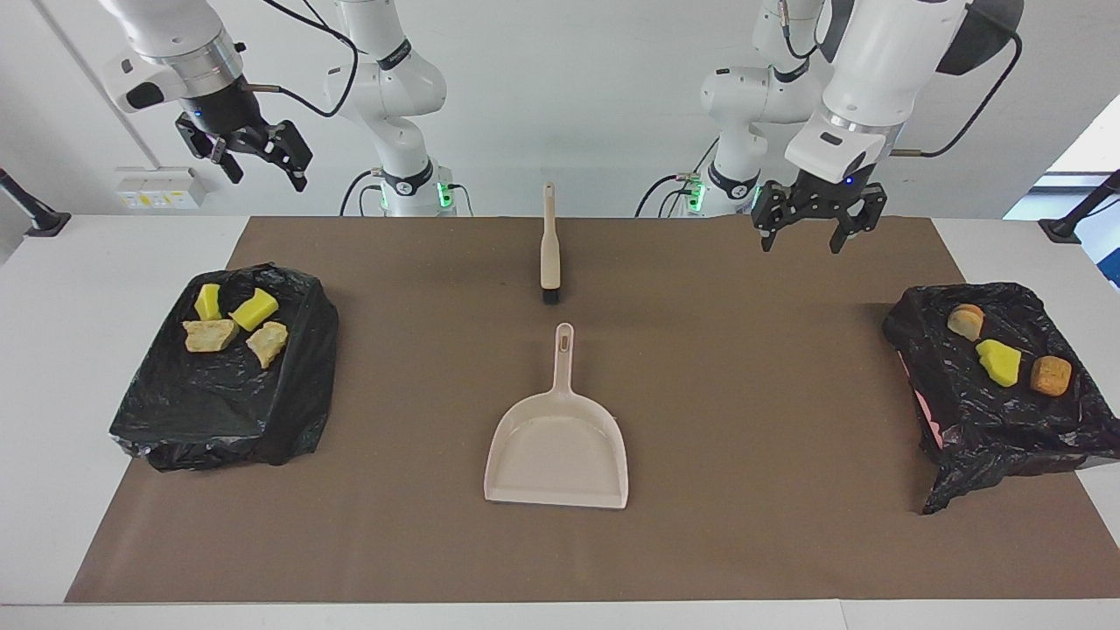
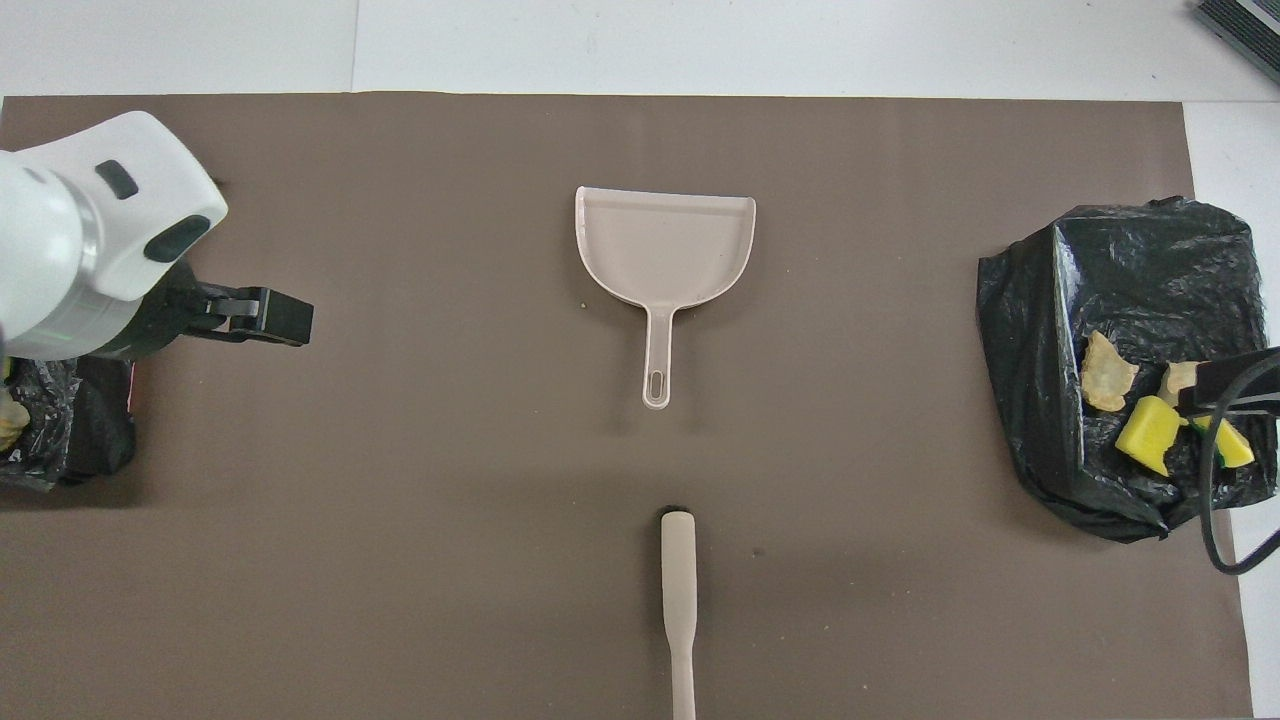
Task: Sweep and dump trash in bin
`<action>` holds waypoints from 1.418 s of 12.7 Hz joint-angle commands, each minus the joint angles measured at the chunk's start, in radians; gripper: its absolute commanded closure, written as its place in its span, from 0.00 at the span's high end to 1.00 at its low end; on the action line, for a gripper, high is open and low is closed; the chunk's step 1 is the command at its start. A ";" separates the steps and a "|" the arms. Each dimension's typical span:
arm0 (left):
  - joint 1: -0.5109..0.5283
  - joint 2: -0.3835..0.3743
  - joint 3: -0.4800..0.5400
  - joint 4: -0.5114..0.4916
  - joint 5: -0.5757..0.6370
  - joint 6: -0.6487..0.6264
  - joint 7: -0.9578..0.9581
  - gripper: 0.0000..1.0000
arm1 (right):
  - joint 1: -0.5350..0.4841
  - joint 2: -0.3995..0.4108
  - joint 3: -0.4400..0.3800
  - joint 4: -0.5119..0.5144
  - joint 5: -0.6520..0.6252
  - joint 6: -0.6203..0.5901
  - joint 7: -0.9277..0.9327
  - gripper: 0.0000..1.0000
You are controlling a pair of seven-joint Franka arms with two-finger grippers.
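Lying on black bags at both worktop ends, the trash (image 1: 234, 322) is seen below the raised, spread, empty right tool (image 1: 254, 157); the left tool (image 1: 818, 219), spread and empty, is held up beside the other bag.

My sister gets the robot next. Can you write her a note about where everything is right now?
Left gripper: open, empty, raised over the mat toward the left arm's end.
Right gripper: open, empty, raised high at the right arm's end; that arm waits.
Dustpan: empty, flat mid-mat. Brush: lying nearer the robots than the dustpan.
Trash: four pieces on one black-bagged bin, three on the other.
Done: no loose trash seen on the mat.
Left: nothing obvious.
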State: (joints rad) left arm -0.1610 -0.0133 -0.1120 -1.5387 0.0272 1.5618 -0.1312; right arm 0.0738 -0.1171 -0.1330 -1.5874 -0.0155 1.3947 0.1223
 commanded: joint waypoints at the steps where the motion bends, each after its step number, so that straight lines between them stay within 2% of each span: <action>1: 0.070 -0.030 -0.003 0.044 -0.056 -0.107 0.079 1.00 | -0.006 -0.030 0.004 -0.037 0.005 0.012 -0.030 1.00; 14: 0.117 -0.039 0.031 0.058 -0.044 -0.132 0.108 1.00 | -0.008 -0.033 0.004 -0.042 0.000 0.017 -0.036 1.00; 18: 0.090 -0.053 0.110 0.058 -0.049 -0.135 0.146 1.00 | -0.009 -0.033 0.004 -0.049 0.000 0.018 -0.110 1.00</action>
State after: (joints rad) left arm -0.0583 -0.0536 -0.0445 -1.4901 -0.0078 1.4526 -0.0264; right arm 0.0736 -0.1236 -0.1330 -1.5990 -0.0155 1.3947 0.0605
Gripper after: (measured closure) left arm 0.000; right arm 0.000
